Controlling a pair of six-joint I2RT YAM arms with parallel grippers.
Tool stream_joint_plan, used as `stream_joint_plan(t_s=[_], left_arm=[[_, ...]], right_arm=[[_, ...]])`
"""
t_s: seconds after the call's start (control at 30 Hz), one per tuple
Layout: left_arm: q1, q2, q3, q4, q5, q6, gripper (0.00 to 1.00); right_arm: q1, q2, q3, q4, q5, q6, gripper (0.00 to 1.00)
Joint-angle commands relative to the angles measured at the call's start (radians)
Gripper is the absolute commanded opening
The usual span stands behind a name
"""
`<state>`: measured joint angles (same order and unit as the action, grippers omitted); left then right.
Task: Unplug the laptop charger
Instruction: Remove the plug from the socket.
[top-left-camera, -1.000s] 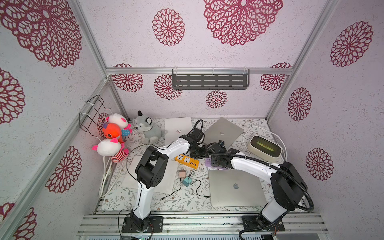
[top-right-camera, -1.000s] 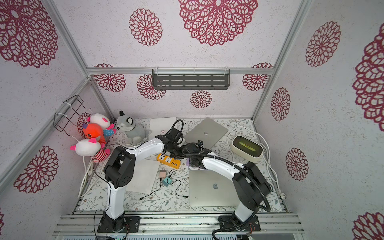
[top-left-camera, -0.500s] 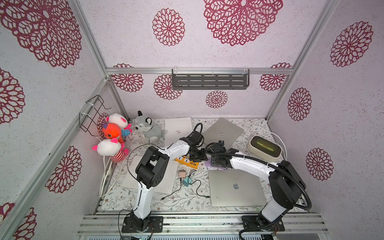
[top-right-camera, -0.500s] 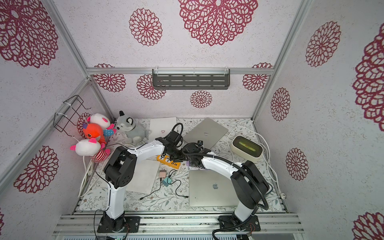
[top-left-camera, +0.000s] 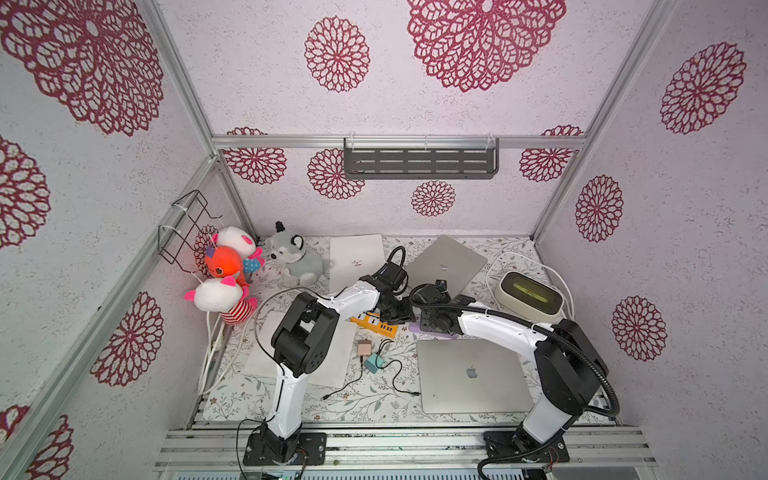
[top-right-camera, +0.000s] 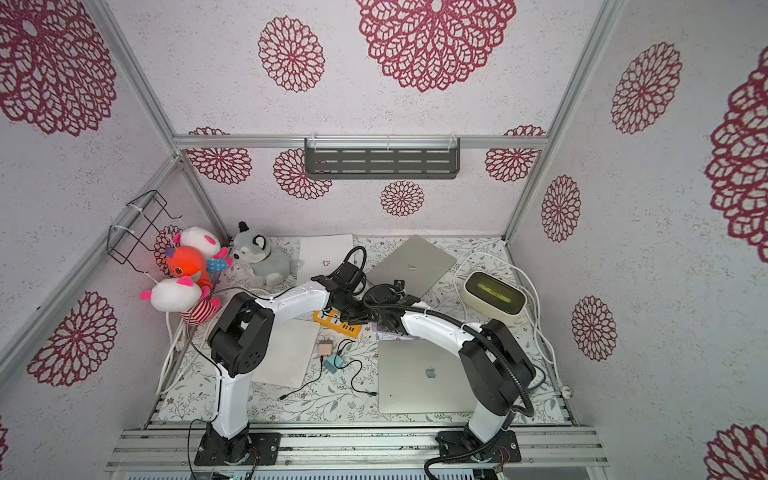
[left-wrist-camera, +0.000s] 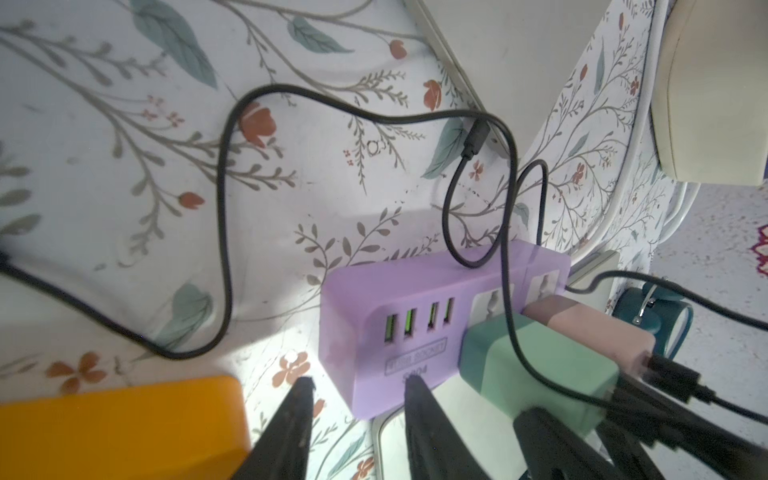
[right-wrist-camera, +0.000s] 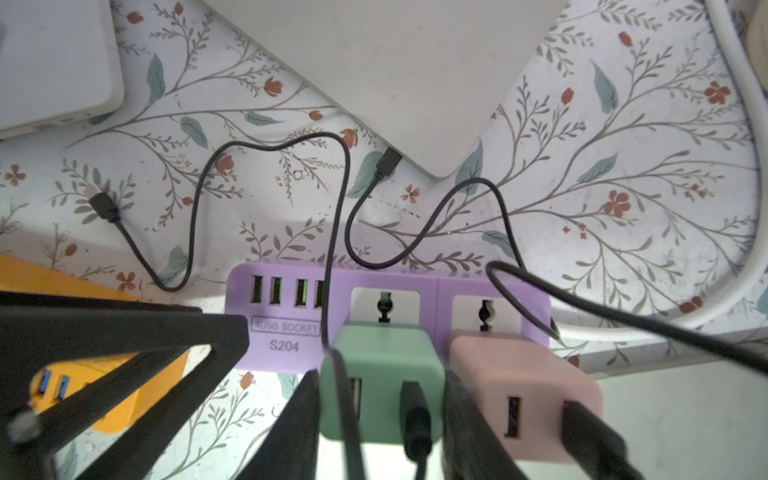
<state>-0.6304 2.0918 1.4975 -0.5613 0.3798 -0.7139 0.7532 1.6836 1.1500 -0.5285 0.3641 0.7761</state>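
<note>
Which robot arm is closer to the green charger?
Right. The right end effector straddles the green charger, fingers on both sides. The left end effector sits alongside, over the USB end of the purple power strip.

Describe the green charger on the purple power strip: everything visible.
The green charger is a mint, matte-plastic rounded cube, plugged into the purple power strip beside a pink charger. Its face has two ports; a black cable fills one. The right gripper has a finger tight against each side.
</note>
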Motion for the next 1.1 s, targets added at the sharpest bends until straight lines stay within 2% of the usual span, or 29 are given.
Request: stream_joint_plan(t_s=[0.0, 0.57, 0.67, 0.87, 1.07], left_arm=[[-0.010, 0.026, 0.004, 0.017, 0.006, -0.016, 0.37], [-0.015, 0.059, 0.020, -0.011, -0.013, -0.019, 0.30], [-0.017, 0.063, 0.019, -0.011, -0.013, -0.018, 0.29], [-0.017, 0.064, 0.020, -0.012, -0.012, -0.018, 0.28], [-0.016, 0.065, 0.021, -0.012, -0.009, -0.017, 0.28]], right_arm=[[-0.005, 0.003, 0.022, -0.015, 0.009, -0.026, 0.36], [0.011, 0.053, 0.059, -0.026, -0.017, -0.047, 0.34], [0.008, 0.040, 0.054, -0.031, -0.016, -0.048, 0.34], [-0.014, -0.028, -0.019, 0.066, -0.090, -0.005, 0.34], [-0.008, 0.012, 0.025, 0.009, -0.058, -0.030, 0.34]])
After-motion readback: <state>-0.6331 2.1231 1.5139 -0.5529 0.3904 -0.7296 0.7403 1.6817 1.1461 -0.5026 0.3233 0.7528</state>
